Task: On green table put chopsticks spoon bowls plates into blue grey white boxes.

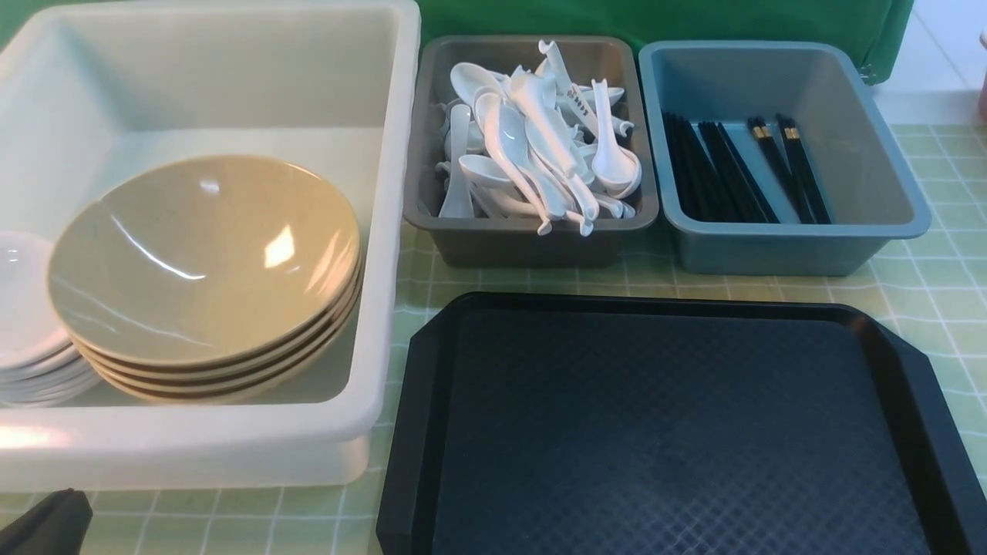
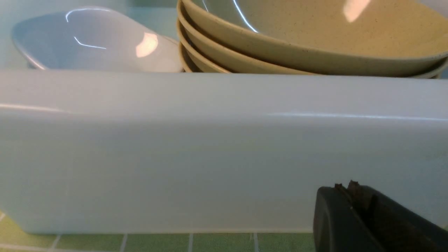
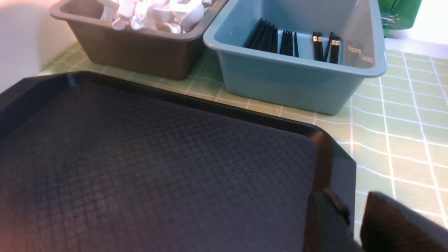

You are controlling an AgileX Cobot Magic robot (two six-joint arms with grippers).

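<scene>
Green-checked surface with three boxes. White box: stacked tan bowls beside white plates. Grey box: heaped spoons. Blue box: black chopsticks. Black tray bare. Left gripper, jaws closed and empty, near the white box wall. Right gripper, jaws slightly parted, holding nothing, at the tray's edge.
</scene>
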